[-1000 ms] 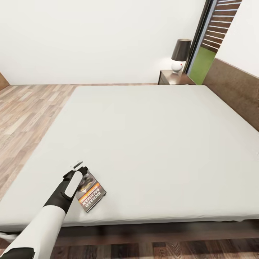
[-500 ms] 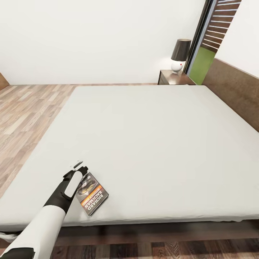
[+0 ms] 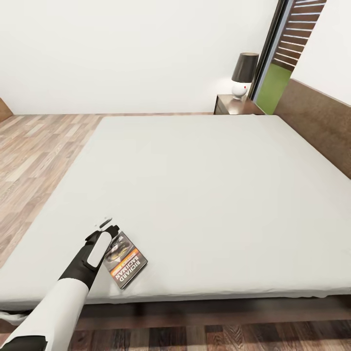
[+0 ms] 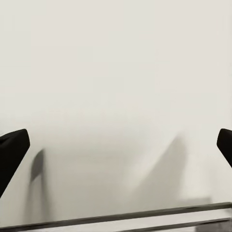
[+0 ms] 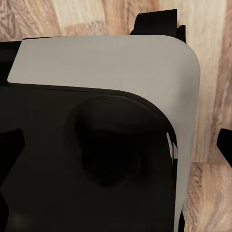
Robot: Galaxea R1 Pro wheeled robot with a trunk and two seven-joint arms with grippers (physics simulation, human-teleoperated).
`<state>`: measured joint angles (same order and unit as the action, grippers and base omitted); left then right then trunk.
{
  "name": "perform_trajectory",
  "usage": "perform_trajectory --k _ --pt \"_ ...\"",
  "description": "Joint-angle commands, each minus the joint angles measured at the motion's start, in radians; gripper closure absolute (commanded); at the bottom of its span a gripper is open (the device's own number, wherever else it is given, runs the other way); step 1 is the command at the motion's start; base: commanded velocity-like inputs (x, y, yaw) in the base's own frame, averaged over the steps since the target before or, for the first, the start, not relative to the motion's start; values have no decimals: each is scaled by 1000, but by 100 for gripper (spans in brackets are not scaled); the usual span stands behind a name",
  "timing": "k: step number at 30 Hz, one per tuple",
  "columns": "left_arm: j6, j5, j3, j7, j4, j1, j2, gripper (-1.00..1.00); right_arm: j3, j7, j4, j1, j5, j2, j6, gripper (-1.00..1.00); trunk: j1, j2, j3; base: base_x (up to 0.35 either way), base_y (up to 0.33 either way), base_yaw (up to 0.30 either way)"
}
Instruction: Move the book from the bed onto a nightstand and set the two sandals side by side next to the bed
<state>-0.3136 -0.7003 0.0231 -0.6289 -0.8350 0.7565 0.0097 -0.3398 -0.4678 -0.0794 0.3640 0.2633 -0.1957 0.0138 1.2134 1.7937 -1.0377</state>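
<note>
The book (image 3: pixel 126 265), dark-covered with an orange band and white lettering, lies flat near the front left edge of the bed (image 3: pixel 204 185). My left gripper (image 3: pixel 108 233) hangs just over the book's left end. In the left wrist view the left gripper (image 4: pixel 116 145) is open, its dark fingertips (image 4: pixel 12 150) far apart above the pale mattress and holding nothing. My right gripper (image 5: pixel 116 150) is open too, fingertips (image 5: pixel 226 145) at the view's edges, pointing at my own dark and grey body above the wood floor. The nightstand (image 3: pixel 236 105) stands at the bed's far corner. The sandals are out of view.
A lamp (image 3: pixel 243 73) with a dark shade and white base sits on the nightstand. The brown headboard (image 3: pixel 317 122) runs along the bed's right side, with the dark-framed glass door (image 3: pixel 280 53) behind it. Wood floor (image 3: pixel 34 151) lies left of the bed.
The book has slid and turned slightly to the right on the mattress. The view has hardly shifted; my left arm looks unmoved.
</note>
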Motion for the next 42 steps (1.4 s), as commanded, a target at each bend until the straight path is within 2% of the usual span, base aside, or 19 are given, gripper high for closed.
perform_trajectory --k 1,15,42 --pt "-4 -21 1 -8 11 0 0 -100 -8 -2 -2 1 7 -1 1 -100 0 0 -1 -5 0 0" --pt "-4 -21 1 -8 10 0 0 -100 -8 -3 -2 1 7 -1 1 -100 0 0 -1 -93 0 0" --pt "-4 -21 1 -8 10 0 1 -100 -8 -2 -3 1 7 -1 1 -100 0 0 -1 -29 0 0"
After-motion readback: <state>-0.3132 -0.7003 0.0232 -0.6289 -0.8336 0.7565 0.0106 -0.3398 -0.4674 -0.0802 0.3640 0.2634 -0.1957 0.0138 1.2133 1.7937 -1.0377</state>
